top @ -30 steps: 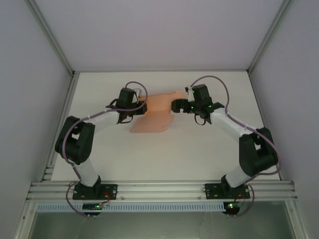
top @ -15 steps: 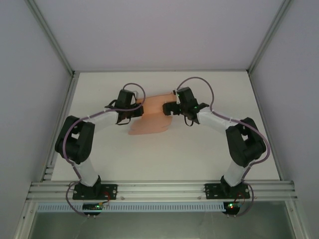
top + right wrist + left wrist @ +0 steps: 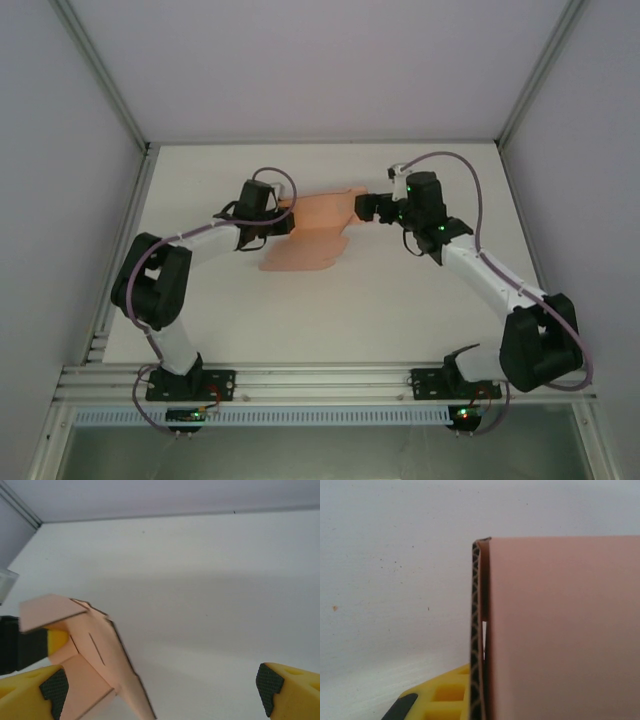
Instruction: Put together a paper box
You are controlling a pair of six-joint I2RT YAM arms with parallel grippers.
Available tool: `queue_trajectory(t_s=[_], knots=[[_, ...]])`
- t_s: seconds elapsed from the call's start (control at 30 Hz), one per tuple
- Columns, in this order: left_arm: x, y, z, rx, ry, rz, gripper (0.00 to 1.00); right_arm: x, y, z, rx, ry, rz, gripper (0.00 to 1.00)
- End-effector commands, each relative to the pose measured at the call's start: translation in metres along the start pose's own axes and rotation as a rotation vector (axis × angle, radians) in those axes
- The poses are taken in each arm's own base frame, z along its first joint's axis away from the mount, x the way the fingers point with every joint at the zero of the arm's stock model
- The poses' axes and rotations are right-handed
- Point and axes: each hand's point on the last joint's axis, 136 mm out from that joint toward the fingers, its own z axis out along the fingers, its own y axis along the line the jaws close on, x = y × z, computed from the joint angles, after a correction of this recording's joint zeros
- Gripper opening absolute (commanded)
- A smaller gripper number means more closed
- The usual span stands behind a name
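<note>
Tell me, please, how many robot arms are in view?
2: the left arm on the left, left pincer gripping the paper box; the right arm on the right, right pincer open beside the box.

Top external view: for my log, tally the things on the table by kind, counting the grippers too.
Salmon-pink paper box: 1
Grippers: 2, the left gripper and the right gripper
Total: 3

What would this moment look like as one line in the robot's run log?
task: assemble paper box | left jaws: shut on its left edge | right jaws: open, near its right end | box: partly folded
</note>
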Motion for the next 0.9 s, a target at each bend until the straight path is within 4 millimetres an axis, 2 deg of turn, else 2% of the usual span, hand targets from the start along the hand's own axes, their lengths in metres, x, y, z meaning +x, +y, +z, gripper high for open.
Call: queue_trajectory(t_s=[0.0,0.17,0.33,0.4,0.57,0.63,0.87], knots=[[0.002,-0.008,-0.002,0.043,0.000,0.024,0.00,-0.021,0.002,-0.001,-0.024,-0.032,-0.004,0.99],[0.002,-0.011,-0.004,0.052,-0.001,0.035,0.00,-0.033,0.008,0.017,-0.063,-0.008,-0.006,0.99],[0.004,-0.009,-0.004,0.040,0.004,0.036,0.00,-0.030,0.009,0.033,-0.089,0.027,0.002,0.99],[0.002,-0.009,-0.004,0.037,0.000,0.030,0.00,-0.024,0.008,0.038,-0.090,0.051,-0.007,0.99],[-0.004,-0.016,-0.007,0.058,-0.012,0.037,0.00,0.013,0.010,0.045,-0.127,0.157,-0.034,0.99],[-0.005,-0.019,-0.007,0.073,-0.011,0.057,0.00,0.022,0.013,0.049,-0.156,0.184,-0.086,0.99],[-0.003,-0.027,-0.004,0.088,0.016,0.106,0.00,0.034,0.022,0.069,-0.202,0.236,-0.158,0.99]])
